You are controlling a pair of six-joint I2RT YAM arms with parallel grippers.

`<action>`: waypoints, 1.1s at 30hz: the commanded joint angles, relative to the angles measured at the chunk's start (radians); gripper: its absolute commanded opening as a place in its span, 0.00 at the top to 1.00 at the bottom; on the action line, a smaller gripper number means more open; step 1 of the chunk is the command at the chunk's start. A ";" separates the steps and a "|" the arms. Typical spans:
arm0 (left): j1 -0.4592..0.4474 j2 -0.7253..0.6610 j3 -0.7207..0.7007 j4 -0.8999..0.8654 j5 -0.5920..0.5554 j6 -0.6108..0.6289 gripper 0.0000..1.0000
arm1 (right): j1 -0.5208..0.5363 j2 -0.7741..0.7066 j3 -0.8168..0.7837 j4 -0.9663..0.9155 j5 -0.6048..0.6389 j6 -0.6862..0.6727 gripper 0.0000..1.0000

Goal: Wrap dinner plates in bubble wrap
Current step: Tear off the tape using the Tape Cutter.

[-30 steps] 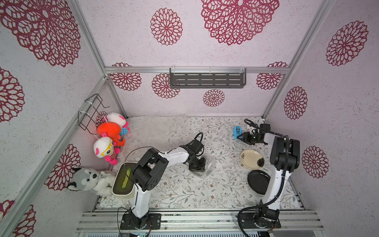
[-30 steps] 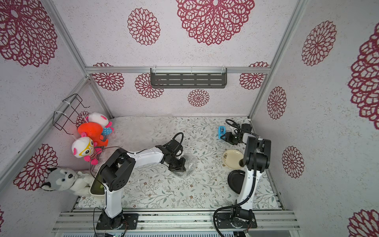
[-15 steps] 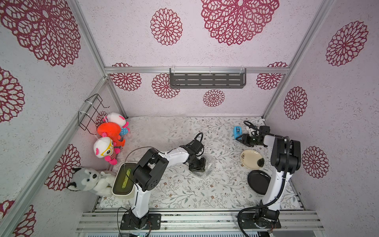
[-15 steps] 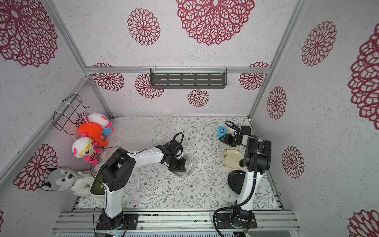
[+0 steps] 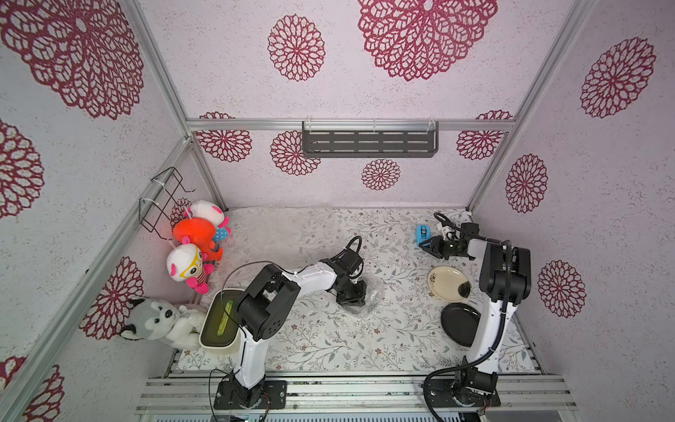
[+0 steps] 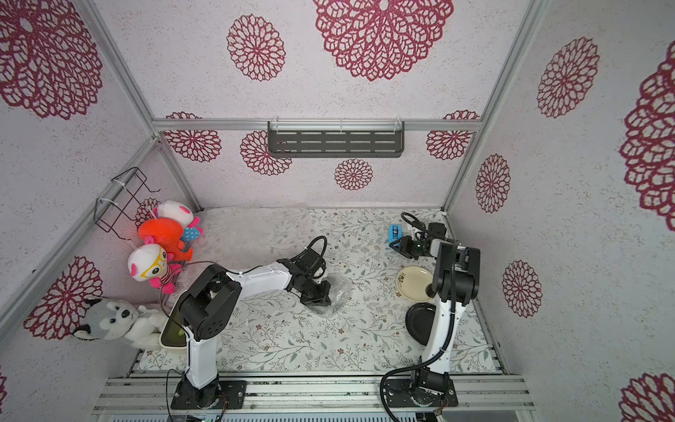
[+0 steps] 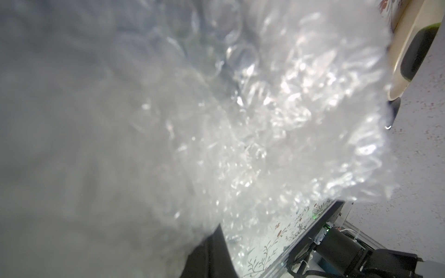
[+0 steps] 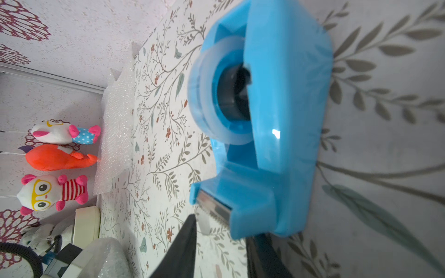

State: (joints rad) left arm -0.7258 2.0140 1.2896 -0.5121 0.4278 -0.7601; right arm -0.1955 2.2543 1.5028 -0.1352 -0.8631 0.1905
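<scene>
crumpled bubble wrap (image 5: 373, 292) lies bunched against the left end effector (image 5: 351, 297).

Diffuse, even light is filling both top views. The floral mat (image 5: 328, 339) is showing only short, soft shadows beside the arms, and detail is reading sharp. In the left wrist view the bubble wrap (image 7: 265, 108) is sitting against the lens, part blurring to flat grey, part throwing bright glints. In the right wrist view the tape dispenser (image 8: 284, 108) is rendering slightly soft with one white highlight, while the plush toys (image 8: 55, 156) are rendering crisp.
</scene>
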 commanded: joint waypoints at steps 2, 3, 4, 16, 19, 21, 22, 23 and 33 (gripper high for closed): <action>-0.010 0.063 -0.038 -0.107 -0.095 0.002 1.00 | 0.003 0.005 0.013 0.112 -0.036 0.033 0.68; -0.011 0.063 -0.039 -0.107 -0.094 0.002 1.00 | 0.002 0.004 0.010 0.121 -0.036 0.037 0.68; -0.011 0.062 -0.040 -0.107 -0.093 0.002 1.00 | 0.003 0.002 0.007 0.135 -0.039 0.045 0.69; -0.011 0.062 -0.040 -0.106 -0.092 0.002 1.00 | -0.006 -0.009 -0.005 0.195 -0.030 0.088 0.75; -0.010 0.063 -0.040 -0.106 -0.093 0.003 1.00 | -0.011 -0.017 -0.018 0.209 -0.019 0.100 0.81; -0.010 0.063 -0.039 -0.104 -0.091 0.003 1.00 | -0.013 -0.018 -0.025 0.210 -0.018 0.111 0.85; -0.011 0.063 -0.039 -0.105 -0.091 0.003 1.00 | -0.014 -0.018 -0.028 0.207 -0.014 0.116 0.87; -0.010 0.064 -0.039 -0.105 -0.091 0.004 1.00 | -0.014 -0.017 -0.032 0.203 -0.011 0.119 0.89; -0.011 0.061 -0.042 -0.101 -0.089 0.003 1.00 | -0.020 0.039 -0.001 0.065 0.061 0.185 1.00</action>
State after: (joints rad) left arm -0.7258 2.0144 1.2896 -0.5117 0.4282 -0.7601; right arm -0.2031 2.2642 1.4754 -0.0341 -0.8787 0.3393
